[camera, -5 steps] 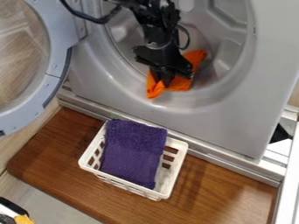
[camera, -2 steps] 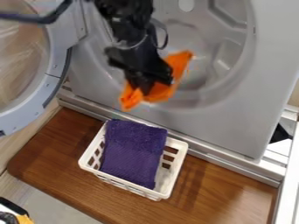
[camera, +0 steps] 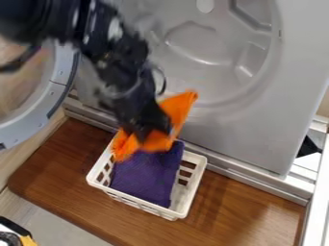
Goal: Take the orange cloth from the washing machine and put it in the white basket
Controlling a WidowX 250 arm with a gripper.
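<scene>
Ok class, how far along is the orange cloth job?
Done: the cloth is out of the drum. In hand: the gripper holds it above the white basket, over the purple cloth there. Left, it seems: lower it and let go, since it is not yet released.

A home laundry spot, it seems. A front-loading washing machine stands at upper right, its round door open.
</scene>
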